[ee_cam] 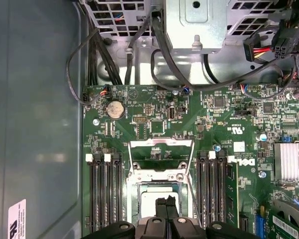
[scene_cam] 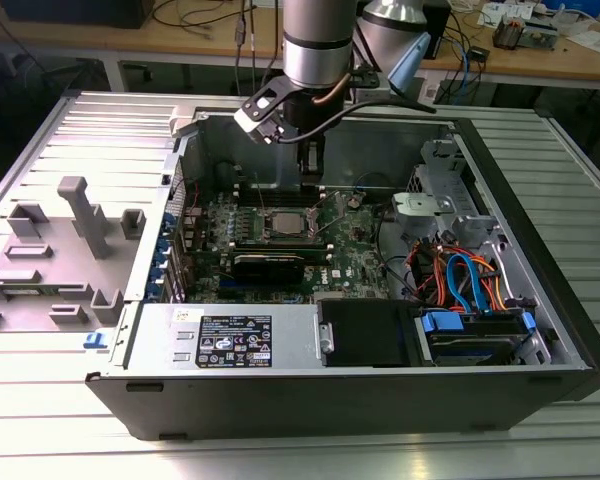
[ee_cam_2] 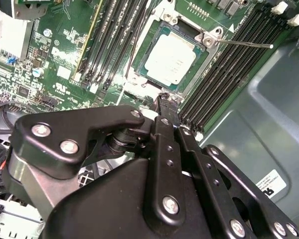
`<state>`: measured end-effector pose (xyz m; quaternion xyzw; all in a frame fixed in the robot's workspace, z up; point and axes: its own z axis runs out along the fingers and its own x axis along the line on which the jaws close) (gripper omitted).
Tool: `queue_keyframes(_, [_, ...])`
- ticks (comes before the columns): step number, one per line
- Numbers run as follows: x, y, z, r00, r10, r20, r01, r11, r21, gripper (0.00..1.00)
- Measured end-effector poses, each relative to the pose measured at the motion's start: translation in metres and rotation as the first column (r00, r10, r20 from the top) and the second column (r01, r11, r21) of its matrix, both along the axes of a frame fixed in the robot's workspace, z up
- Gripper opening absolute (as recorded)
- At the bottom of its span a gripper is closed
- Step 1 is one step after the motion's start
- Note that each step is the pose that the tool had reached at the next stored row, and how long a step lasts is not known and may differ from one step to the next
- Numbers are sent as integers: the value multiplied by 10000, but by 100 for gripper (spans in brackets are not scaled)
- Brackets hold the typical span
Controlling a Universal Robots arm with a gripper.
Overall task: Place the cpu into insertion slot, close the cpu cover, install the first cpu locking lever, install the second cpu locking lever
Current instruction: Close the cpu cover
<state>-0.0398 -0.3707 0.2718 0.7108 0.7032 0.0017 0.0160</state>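
I see the gripper (ee_cam: 167,201) just over the cpu (ee_cam_2: 172,52), which sits in the insertion slot (ee_cam_2: 141,63). Its fingers are pressed together, empty.

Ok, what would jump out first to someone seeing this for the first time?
The robot arm hanging into the open computer case, its gripper close over the green motherboard. Under it the silver cpu lies in the insertion slot, with the cpu cover standing open beside it.

Even overhead light is brightening the exterior view and glaring off the ribbed table (scene_cam: 280,455) along the lower edge, the case (scene_cam: 380,400) interior is lying in shadow, and the cpu (ee_cam_2: 172,52) is shining pale in the second wrist view.
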Motion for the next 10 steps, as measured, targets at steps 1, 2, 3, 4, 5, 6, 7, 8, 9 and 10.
queue_keyframes(1, [5,0,0,10000,0,0,0,10000,0,11])
queue_keyframes(2, [14,0,0,10000,0,-1,0,10000,0,11])
queue_keyframes(3, [22,0,0,10000,0,0,0,10000,0,11])
queue_keyframes(4, [28,0,0,10000,0,0,0,10000,-1,11])
queue_keyframes(5, [39,0,0,10000,0,0,0,10000,0,11])
queue_keyframes(6, [45,0,0,10000,0,0,0,10000,0,11])
queue_keyframes(7, [50,0,0,10000,0,0,0,10000,0,11])
queue_keyframes(8, [55,0,0,10000,0,-1,0,10000,0,11])
queue_keyframes(9, [58,0,0,10000,1,0,-1,10000,-1,11])
queue_keyframes(10, [61,0,0,10000,0,0,0,10000,0,11])
